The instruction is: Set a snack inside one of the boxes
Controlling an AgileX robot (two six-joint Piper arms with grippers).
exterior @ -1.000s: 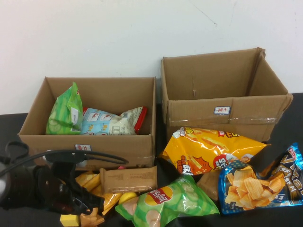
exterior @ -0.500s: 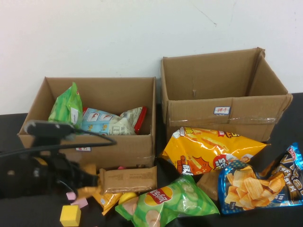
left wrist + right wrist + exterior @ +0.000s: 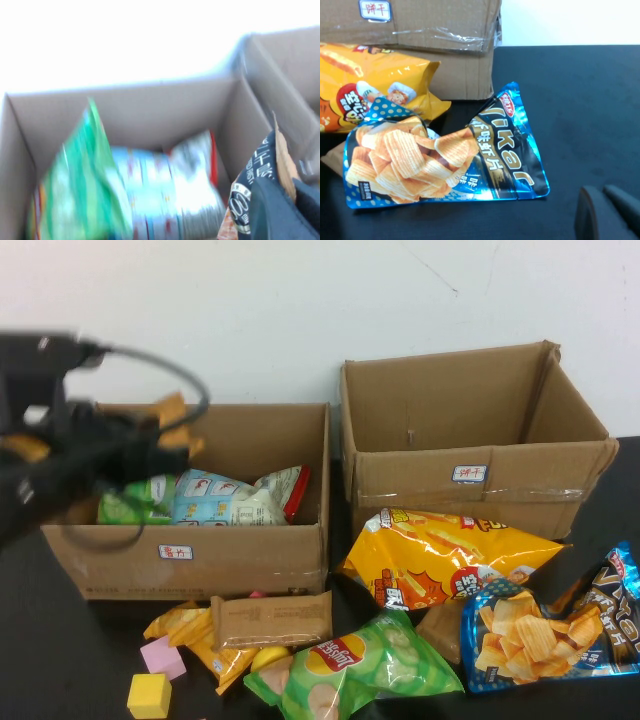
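Observation:
My left gripper [image 3: 175, 435] hovers over the left end of the low, wide cardboard box [image 3: 250, 560]. It is shut on a small orange-tan snack pack with a dark label [image 3: 255, 170], not on a green bag. One green Lay's bag [image 3: 120, 508] stands inside that box, partly hidden by my arm, and shows in the left wrist view [image 3: 80, 190]. The other green Lay's bag [image 3: 360, 660] lies on the table in front. My right gripper [image 3: 605, 215] is shut and empty, low over the dark table beside the blue bag.
The taller taped box [image 3: 470, 420] stands at the right. An orange-yellow bag [image 3: 440, 555] and a blue chip bag [image 3: 540, 625] lie before it. A brown pack [image 3: 270, 618], orange packs [image 3: 200, 635], a pink block [image 3: 163, 657] and a yellow block [image 3: 148, 695] lie front left.
My left arm has risen from the table in front of the low box to above it, carrying the orange-tan pack. The pink block has come into view.

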